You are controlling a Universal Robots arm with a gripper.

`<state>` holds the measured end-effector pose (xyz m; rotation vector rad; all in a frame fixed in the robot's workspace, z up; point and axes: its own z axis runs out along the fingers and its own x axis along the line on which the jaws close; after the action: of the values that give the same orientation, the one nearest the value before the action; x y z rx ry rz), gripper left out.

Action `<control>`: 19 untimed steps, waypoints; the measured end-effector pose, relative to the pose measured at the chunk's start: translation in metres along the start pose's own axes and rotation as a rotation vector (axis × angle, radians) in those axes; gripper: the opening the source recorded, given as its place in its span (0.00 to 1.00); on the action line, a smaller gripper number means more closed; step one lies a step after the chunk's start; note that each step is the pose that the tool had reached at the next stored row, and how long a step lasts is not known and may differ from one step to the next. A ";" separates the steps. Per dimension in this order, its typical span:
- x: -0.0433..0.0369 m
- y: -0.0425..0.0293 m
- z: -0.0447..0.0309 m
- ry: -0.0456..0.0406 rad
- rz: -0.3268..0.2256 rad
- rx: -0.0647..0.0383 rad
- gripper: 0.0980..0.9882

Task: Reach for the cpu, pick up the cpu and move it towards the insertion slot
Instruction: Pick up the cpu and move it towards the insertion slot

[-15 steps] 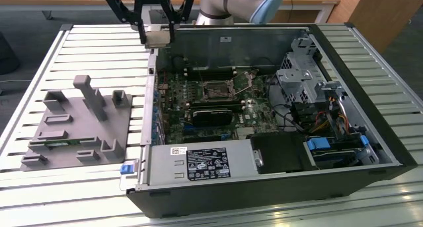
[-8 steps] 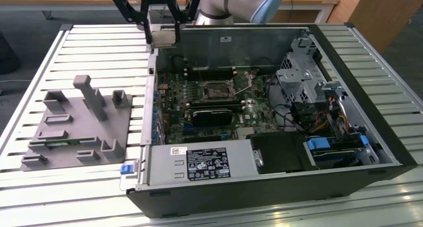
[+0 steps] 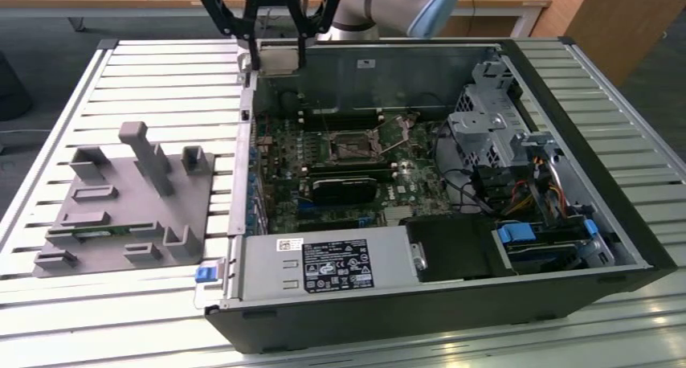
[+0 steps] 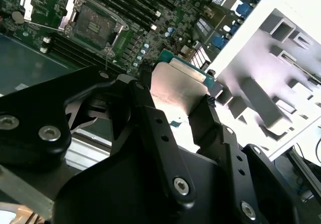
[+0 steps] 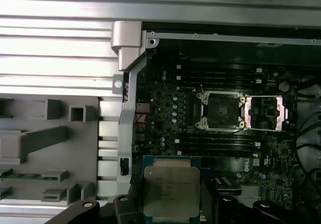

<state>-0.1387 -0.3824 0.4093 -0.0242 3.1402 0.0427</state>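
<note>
cpu (image 5: 171, 191) between gripper (image 5: 169, 204) fingers (image 4: 153, 133)

The cpu (image 5: 171, 188) has a dull silvery metal lid, faintly brushed, on a green board edge. The gripper (image 5: 172, 204) is matt black metal with shiny screw heads. The insertion slot (image 5: 220, 111) shows a dark centre within a bright metal frame. The table (image 3: 161, 79) is ribbed pale aluminium; the holder block (image 3: 128, 199) on it looks matt grey plastic.

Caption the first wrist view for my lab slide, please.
Gripper holds the cpu above the open computer case, short of the insertion slot.
</note>
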 end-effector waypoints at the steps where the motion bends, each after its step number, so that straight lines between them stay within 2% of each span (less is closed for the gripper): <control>1: -0.0017 0.0002 0.0000 0.0000 0.000 0.000 0.50; 14: -0.0276 0.0032 0.0003 0.0000 0.000 0.000 0.50; 19: -0.0397 0.0074 0.0006 0.0000 0.000 0.000 0.50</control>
<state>-0.0991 -0.3743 0.4089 -0.0242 3.1402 0.0428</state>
